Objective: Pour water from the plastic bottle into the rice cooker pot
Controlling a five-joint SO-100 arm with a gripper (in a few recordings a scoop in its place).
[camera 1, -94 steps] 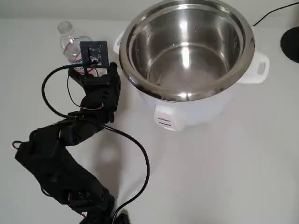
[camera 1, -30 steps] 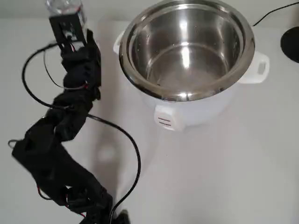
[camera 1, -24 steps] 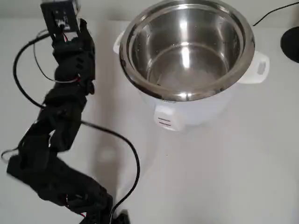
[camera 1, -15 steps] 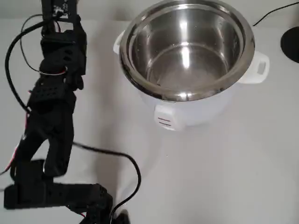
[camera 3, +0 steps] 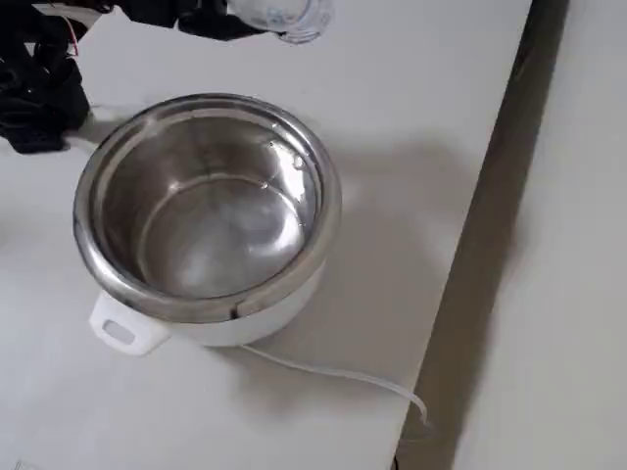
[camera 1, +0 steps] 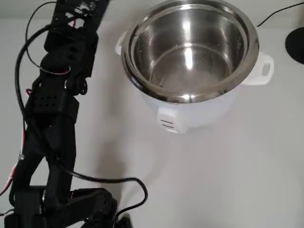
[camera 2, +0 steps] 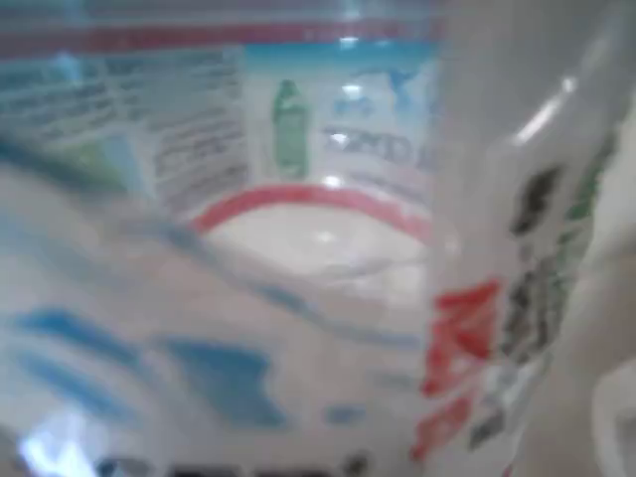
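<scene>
One black arm [camera 1: 57, 95] stretched along the left of the overhead view, wrist up at the top edge, left of the rice cooker pot [camera 1: 190, 52]. Gripper [camera 3: 220, 18] clenched on the plastic bottle [camera 3: 284, 17] in the fixed view, bottle lifted off the white table [camera 3: 421, 127], lying roughly sideways at the top edge, beyond the pot's far rim. Blurred white label with red bands [camera 2: 318, 199] pressed close in the wrist view. Steel pot [camera 3: 206, 211] seated in its white cooker body [camera 1: 199, 114], side handle [camera 1: 263, 69] to the right.
</scene>
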